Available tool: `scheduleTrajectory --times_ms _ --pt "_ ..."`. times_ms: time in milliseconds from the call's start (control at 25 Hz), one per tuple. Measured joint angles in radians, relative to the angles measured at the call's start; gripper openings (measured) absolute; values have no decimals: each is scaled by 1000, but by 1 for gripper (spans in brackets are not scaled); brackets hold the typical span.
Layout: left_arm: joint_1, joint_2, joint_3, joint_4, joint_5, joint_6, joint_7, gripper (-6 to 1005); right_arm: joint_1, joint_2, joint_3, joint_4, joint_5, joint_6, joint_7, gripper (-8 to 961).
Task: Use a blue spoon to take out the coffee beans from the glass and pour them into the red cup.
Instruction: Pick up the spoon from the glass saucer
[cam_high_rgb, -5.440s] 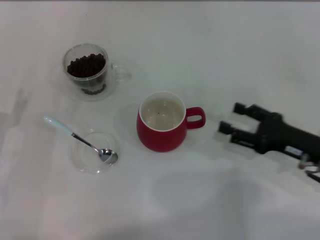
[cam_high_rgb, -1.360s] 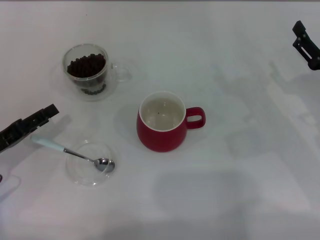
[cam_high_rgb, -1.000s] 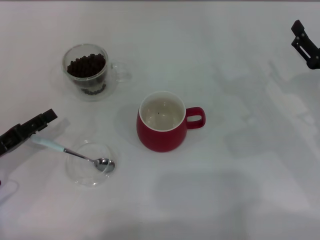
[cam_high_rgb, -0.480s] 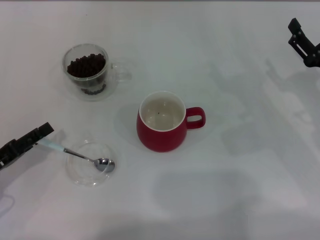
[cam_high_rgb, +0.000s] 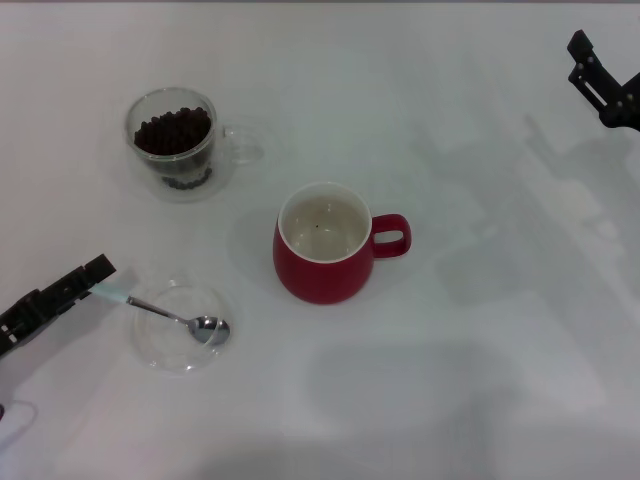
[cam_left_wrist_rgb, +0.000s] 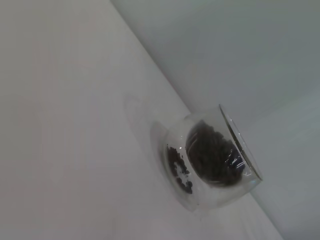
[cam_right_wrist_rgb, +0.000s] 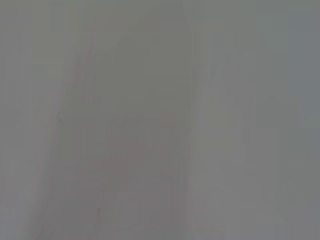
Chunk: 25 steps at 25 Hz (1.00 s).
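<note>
- Two grippers show on the head view, only one of them at work: the left gripper (cam_high_rgb: 88, 278) comes in low from the left edge of the worktop (cam_high_rgb: 480, 380), its fingertips at the pale end of the blue spoon's (cam_high_rgb: 165, 313) handle. How far its fingers are open there, and whether they actually pinch the handle, I cannot tell.
- The spoon lies with its silver bowl resting in a flat clear saucer (cam_high_rgb: 180, 327) near the front-left corner, handle sticking out over the rim toward the left edge, which probably leaves that end raised enough to be taken from the side.
- Toward the back-left corner stands the glass (cam_high_rgb: 177, 141), upright and heaped with coffee beans (cam_high_rgb: 173, 130), its clear handle pointing toward the middle of the worktop. The left wrist view also catches this glass (cam_left_wrist_rgb: 210, 160) and its dark beans (cam_left_wrist_rgb: 212, 152).
- Mid-worktop sits the red cup (cam_high_rgb: 324, 246), upright, white inside open upward, loop handle toward the right edge. It is well apart from the glass.
- The right gripper (cam_high_rgb: 590, 75) is parked off by the back-right corner, well apart from everything; its fingers stand apart, holding nothing.
</note>
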Motion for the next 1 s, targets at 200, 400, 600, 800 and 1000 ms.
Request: scheduleTrajectory --times_ms 200,400,600,800,1000 --pt "6 -8 -10 1 -8 0 7 699 1 0 1 0 1 1 0 873" --pt "26 -6 -12 2 -40 39 8 611 8 0 1 0 3 6 0 872" --pt "28 -5 -12 1 -46 48 8 402 13 0 1 0 4 14 0 874" --pt "24 -5 -12 1 -49 49 4 185 17 0 1 0 4 18 0 873" --pt "21 -4 -12 1 -53 48 1 123 17 0 1 1 4 21 0 873"
